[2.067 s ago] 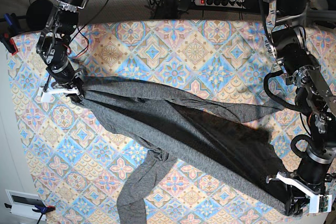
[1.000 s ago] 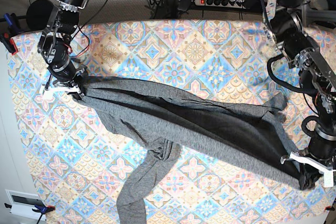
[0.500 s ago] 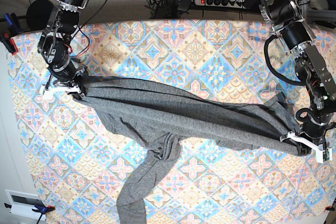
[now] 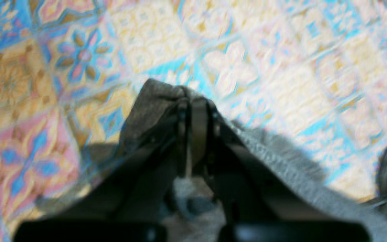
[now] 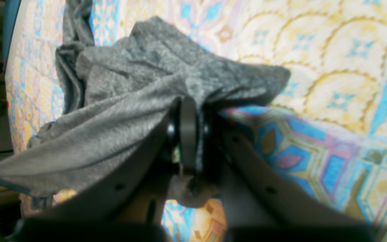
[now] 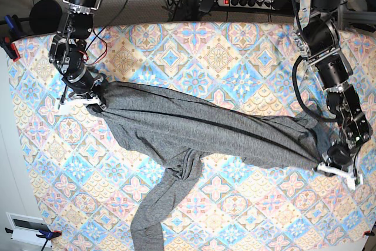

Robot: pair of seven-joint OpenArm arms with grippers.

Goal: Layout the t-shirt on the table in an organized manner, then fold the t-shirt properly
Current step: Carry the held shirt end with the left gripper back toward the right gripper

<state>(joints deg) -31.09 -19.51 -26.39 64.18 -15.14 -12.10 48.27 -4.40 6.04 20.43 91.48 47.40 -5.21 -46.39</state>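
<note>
T-shirt (image 6: 200, 133) stretched diagonally across tabletop (image 6: 235, 57), one sleeve trailing loose, left fingers (image 4: 193, 111) and right fingers (image 5: 188, 111) each clamped on an edge; judgement: keep even tension, lower together, avoid bunching.

The t-shirt (image 6: 194, 130) is a soft, matt knit cloth, heathered dark grey, with a fine ribbed grain that shows close up in the wrist views. The table (image 6: 235, 57) is covered in a smooth, matt printed cloth of pastel tiles. The fingers (image 5: 188, 134) of the right gripper (image 5: 189, 111) look like dark, smooth plastic with a dull sheen.
</note>
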